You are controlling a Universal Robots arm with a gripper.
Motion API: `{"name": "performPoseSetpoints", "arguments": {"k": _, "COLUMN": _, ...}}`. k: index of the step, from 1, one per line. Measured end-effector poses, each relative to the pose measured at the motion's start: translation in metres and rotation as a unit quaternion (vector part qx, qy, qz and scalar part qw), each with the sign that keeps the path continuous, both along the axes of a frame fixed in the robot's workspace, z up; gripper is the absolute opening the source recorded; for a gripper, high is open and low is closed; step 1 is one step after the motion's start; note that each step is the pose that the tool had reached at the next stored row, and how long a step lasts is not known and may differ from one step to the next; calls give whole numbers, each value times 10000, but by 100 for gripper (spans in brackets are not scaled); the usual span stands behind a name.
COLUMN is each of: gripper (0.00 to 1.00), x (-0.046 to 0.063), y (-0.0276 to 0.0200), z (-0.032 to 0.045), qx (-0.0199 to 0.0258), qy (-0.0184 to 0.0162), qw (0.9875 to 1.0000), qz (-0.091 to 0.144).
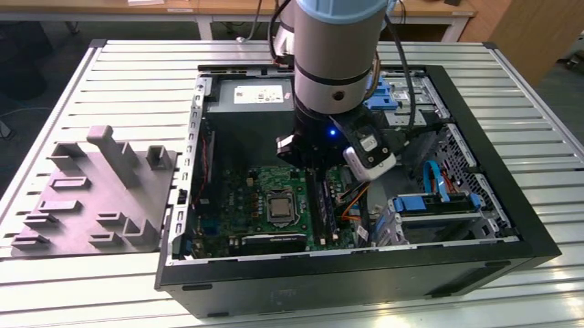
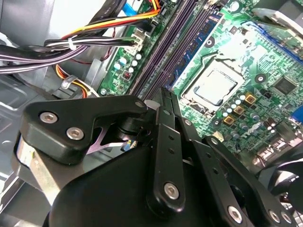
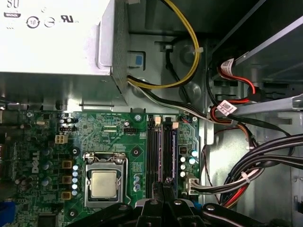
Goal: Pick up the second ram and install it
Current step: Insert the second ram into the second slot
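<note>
My gripper (image 3: 163,188) is lowered into the open computer case, over the black memory slots (image 3: 152,151) of the green motherboard (image 3: 109,135). Its fingers (image 2: 164,101) are pressed together, shut, with the tips at one end of the slot row. The second ram (image 3: 168,151), a long dark stick with a blue label (image 2: 198,43), stands upright in a slot directly ahead of the tips. I cannot tell whether the tips touch it. In the exterior view the gripper (image 1: 315,179) reaches down beside the processor socket (image 1: 276,205).
The grey power-supply box (image 3: 52,42) sits beyond the board. Yellow, black and red cable bundles (image 3: 236,179) run close beside the slots. Blue drive brackets (image 1: 429,201) fill the case's side at the exterior view's right. A grey parts fixture (image 1: 91,198) lies outside the case.
</note>
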State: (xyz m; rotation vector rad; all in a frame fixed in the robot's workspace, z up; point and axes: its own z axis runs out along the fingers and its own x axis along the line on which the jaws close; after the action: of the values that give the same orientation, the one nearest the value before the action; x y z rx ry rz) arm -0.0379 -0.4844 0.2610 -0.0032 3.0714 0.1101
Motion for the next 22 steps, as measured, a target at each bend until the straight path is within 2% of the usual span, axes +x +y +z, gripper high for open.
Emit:
{"name": "performPoseSetpoints", "arguments": {"k": 11, "gripper": 11, "x": 0, "y": 5, "z": -140, "qx": 0, "qy": 0, "qw": 10000, "qz": 0}}
{"name": "performPoseSetpoints", "arguments": {"k": 22, "gripper": 11, "x": 0, "y": 5, "z": -152, "qx": 0, "qy": 0, "qw": 10000, "qz": 0}}
